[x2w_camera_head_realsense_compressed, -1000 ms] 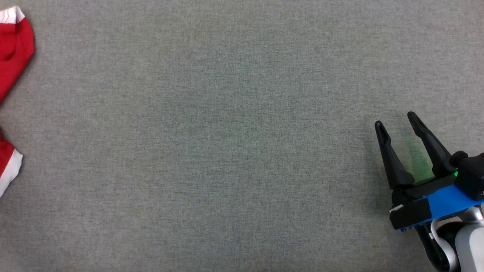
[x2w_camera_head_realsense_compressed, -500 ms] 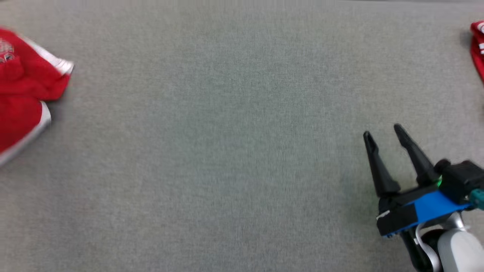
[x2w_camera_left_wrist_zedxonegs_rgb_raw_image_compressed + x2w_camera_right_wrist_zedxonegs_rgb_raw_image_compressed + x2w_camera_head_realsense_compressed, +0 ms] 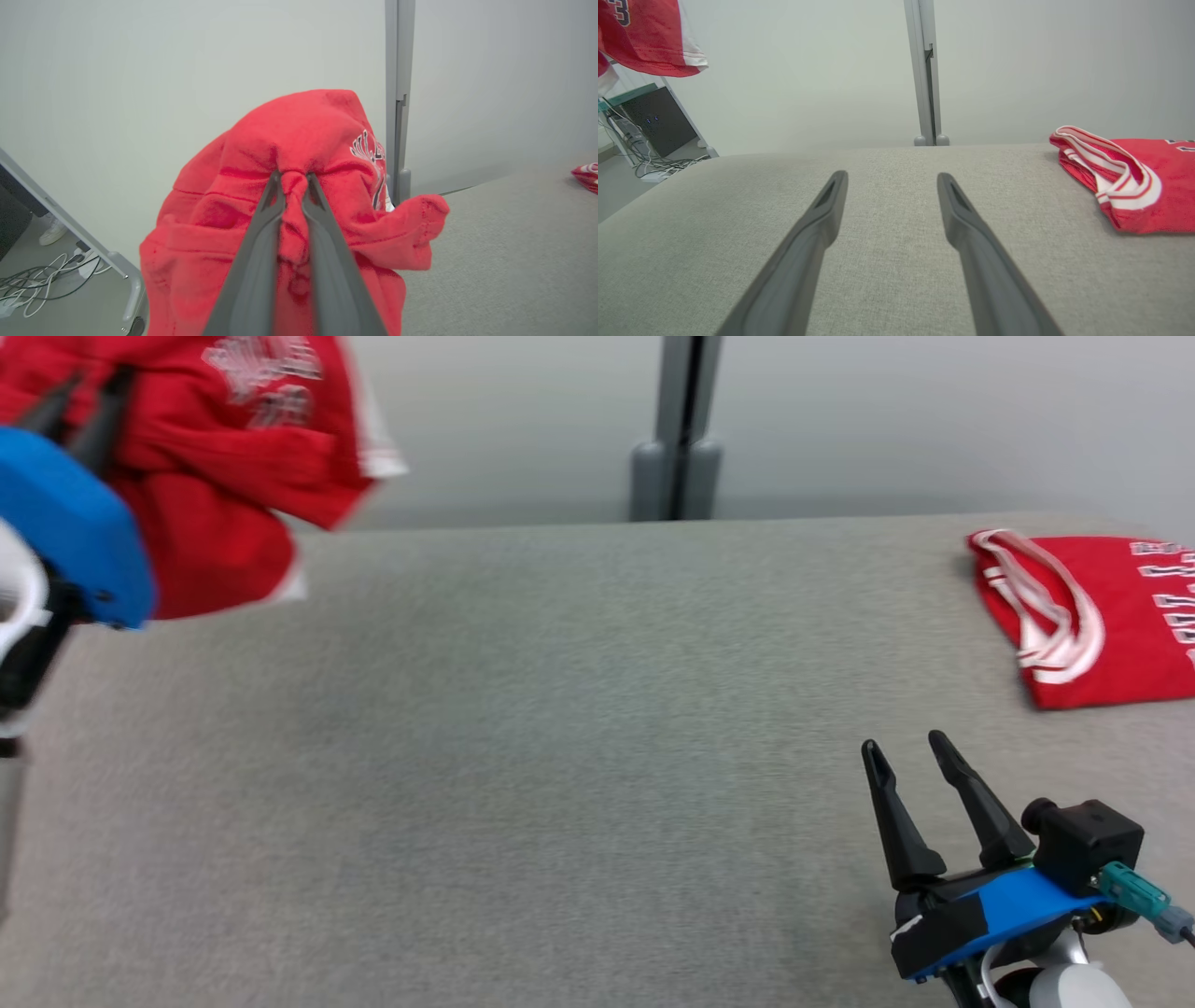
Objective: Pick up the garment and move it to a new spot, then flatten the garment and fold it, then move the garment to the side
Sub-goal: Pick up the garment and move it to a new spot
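Note:
The garment (image 3: pixel 233 457), a red jersey with white trim and lettering, hangs bunched above the grey table's far left corner. My left gripper (image 3: pixel 93 392) is shut on a pinched fold of it; in the left wrist view the two fingers (image 3: pixel 261 233) squeeze the red cloth (image 3: pixel 303 130) at my left gripper's tips (image 3: pixel 293 179). A corner of the garment (image 3: pixel 644 42) shows at the top left of the right wrist view. My right gripper (image 3: pixel 904 744) stands open low over the table at the near right, with nothing between its fingers (image 3: pixel 892 176).
A second red garment (image 3: pixel 1111 625), folded, lies at the table's far right (image 3: pixel 1143 186). The grey cloth-covered table (image 3: pixel 560 756) ends at a pale wall with a grey post (image 3: pixel 679 429). Cables and a stand leg (image 3: pixel 117 261) are on the floor at the left.
The head camera has tilted up, bringing the table's far edge and wall into view. My left gripper has shut on the garment and lifted it off the table. The right gripper stays open.

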Robot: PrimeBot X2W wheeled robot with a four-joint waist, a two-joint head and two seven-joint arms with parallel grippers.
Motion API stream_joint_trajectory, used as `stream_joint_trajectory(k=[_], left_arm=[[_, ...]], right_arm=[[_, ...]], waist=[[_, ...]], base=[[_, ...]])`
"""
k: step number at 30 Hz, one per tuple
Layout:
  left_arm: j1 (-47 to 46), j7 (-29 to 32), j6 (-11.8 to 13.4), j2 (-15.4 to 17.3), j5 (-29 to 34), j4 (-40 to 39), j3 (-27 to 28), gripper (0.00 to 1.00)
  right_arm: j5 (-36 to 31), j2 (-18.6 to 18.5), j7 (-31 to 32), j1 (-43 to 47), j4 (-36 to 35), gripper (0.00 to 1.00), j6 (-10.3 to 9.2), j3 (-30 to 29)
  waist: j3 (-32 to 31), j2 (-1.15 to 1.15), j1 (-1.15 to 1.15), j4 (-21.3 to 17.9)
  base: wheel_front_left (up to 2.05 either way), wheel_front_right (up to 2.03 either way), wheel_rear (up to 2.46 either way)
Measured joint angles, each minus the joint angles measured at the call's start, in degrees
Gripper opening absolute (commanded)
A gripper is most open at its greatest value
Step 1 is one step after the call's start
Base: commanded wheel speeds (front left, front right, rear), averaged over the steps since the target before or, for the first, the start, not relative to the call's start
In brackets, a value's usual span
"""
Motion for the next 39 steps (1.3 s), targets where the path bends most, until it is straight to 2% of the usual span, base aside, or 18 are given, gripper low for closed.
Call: stream_joint_trajectory(k=[8,14,18,22,25,26,27,28,29,33,39], left_arm=[[0.7,4.0,0.0,-5.1,-3.0,-4.7,-8.8,0.00],[4.9,1.5,-0.1,-10.5,-4.3,-2.6,-13.6,0.00],[7.0,-3.0,0.1,-15.9,-3.7,2.9,-16.8,0.00],[9.3,-7.9,0.5,-22.1,-3.0,12.7,-20.0,0.00],[10.7,-11.2,0.8,-25.1,-2.5,20.3,-21.5,0.00],[10.8,-12.1,0.8,-25.8,-2.3,22.4,-22.2,0.09],[10.9,-13.2,0.7,-26.4,-2.2,24.6,-22.7,0.33],[10.9,-14.6,0.7,-26.7,-1.8,26.4,-23.0,0.95],[10.9,-17.2,0.7,-27.6,-1.2,29.2,-23.5,1.00],[10.7,-22.2,0.6,-28.8,-2.1,32.4,-23.1,1.00],[10.2,-33.6,0.6,-29.2,-3.0,30.9,-21.1,1.00]], right_arm=[[0.1,1.2,0.1,0.4,0.2,1.00,0.00,1.2],[0.4,1.5,0.3,0.3,0.4,1.00,0.00,1.0],[0.4,1.6,0.3,0.4,0.4,1.00,0.00,0.6],[0.5,1.7,0.3,0.3,0.4,1.00,0.00,0.9],[0.6,1.8,0.3,0.0,0.6,1.00,0.00,1.4],[0.8,1.8,0.3,-0.1,0.6,1.00,0.00,1.5],[0.9,1.8,0.3,-0.1,0.8,1.00,0.00,1.7],[0.9,1.8,0.3,-0.1,0.9,1.00,0.00,1.8],[0.9,1.8,0.1,-0.2,1.2,1.00,0.00,1.7],[0.8,1.8,0.0,0.0,1.3,1.00,0.00,0.7],[0.4,1.7,0.4,0.4,0.9,1.00,0.00,-0.8]], waist=[[-2.7,0.00,0.01,-7.9],[-3.1,0.01,0.02,-13.6],[-3.2,0.01,0.01,-15.3],[-2.5,0.02,0.02,-15.6],[-2.2,0.02,0.02,-15.6],[-2.1,0.02,0.02,-15.6],[-1.9,0.02,0.02,-15.5],[-1.9,0.02,0.02,-15.3],[-1.8,0.02,0.02,-14.7],[-2.5,0.02,0.02,-12.9],[-4.5,0.02,0.02,-9.8]], base=[[0.00,0.00,0.00],[0.00,0.00,0.00],[0.00,0.00,0.00],[0.00,0.00,0.00],[0.00,0.00,0.00],[0.00,0.00,0.00],[0.00,0.00,0.00],[0.00,0.00,0.00],[0.00,0.00,0.00],[0.00,0.00,0.00],[0.00,0.00,0.00]])
